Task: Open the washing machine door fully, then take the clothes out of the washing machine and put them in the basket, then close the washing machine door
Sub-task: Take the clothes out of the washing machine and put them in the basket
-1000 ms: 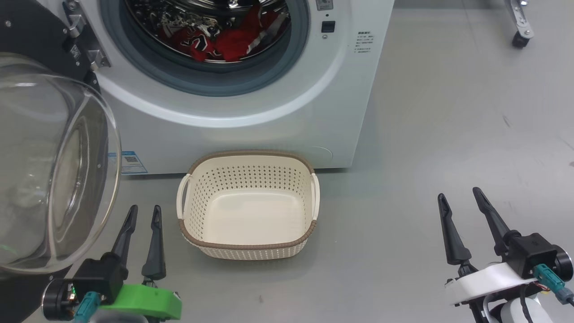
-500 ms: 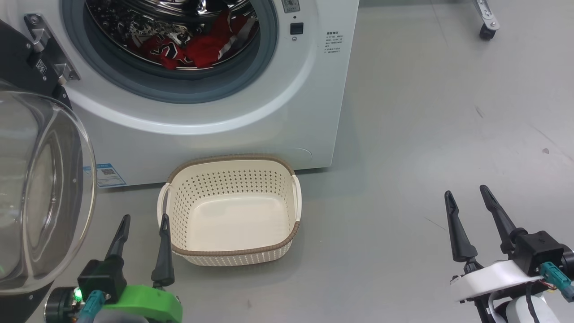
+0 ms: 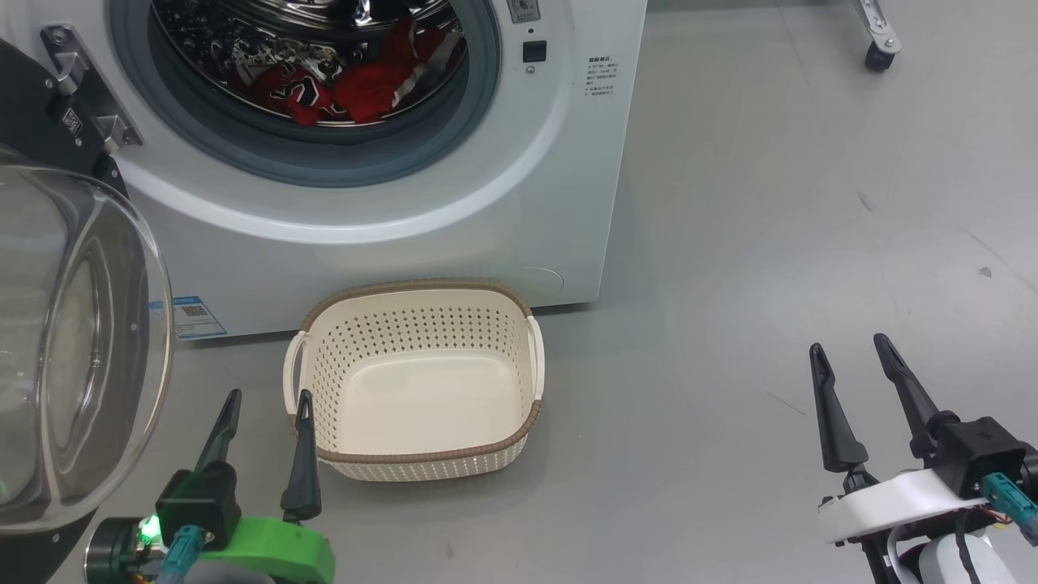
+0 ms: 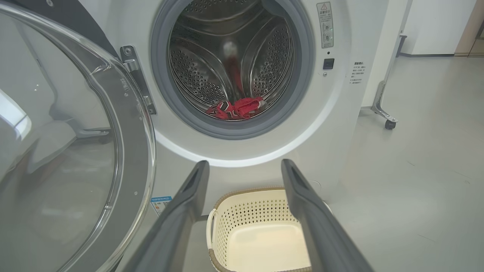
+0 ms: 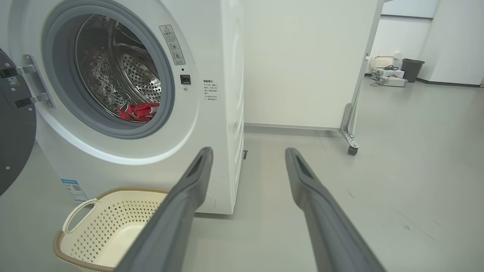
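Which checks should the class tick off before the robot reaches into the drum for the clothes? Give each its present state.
1. washing machine door stands clear of the drum mouth: ok.
2. Door opened fully: cannot tell.
3. clothes in sight, low in the drum: ok.
4. basket empty, on the floor before the washing machine: ok.
5. left gripper open, empty: ok.
6. right gripper open, empty: ok.

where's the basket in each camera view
Head view: the basket sits lower centre, on the floor before the washing machine.
Left wrist view: the basket is at bottom centre, cut by the lower edge.
Right wrist view: the basket is in the lower left corner.
Shared landmark: the blue label sticker, just left of the basket.
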Controlling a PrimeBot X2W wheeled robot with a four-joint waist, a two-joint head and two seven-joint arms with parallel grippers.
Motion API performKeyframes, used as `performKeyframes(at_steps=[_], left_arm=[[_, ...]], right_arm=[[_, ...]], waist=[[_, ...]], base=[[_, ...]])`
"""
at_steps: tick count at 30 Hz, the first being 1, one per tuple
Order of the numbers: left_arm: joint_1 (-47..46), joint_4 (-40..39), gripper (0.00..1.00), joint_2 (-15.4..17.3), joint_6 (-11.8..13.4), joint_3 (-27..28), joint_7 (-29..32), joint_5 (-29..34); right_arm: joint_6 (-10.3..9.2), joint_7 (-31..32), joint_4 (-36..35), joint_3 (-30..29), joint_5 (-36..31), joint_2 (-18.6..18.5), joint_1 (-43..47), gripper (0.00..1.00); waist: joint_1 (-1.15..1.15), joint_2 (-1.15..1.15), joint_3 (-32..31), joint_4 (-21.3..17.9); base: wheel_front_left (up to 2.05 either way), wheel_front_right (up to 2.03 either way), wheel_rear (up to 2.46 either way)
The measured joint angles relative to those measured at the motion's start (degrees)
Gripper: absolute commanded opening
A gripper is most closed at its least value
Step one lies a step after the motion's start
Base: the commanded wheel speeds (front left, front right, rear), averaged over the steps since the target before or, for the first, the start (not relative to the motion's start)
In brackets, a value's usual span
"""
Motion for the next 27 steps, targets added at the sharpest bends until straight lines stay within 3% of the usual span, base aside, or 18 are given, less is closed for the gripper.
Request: performKeyframes(at_steps=[27], left_arm=[[-0.01, -1.09, 1.00, 0.07, 0.49, -0.20, -0.85, 2.22]], right_arm=[[0.02, 0.00, -0.32, -0.67, 0.01, 0.09, 0.01, 1.00]], waist=[[0.00, 0.00, 0.06, 0.14]], base=[[0.26, -0.27, 0.01]])
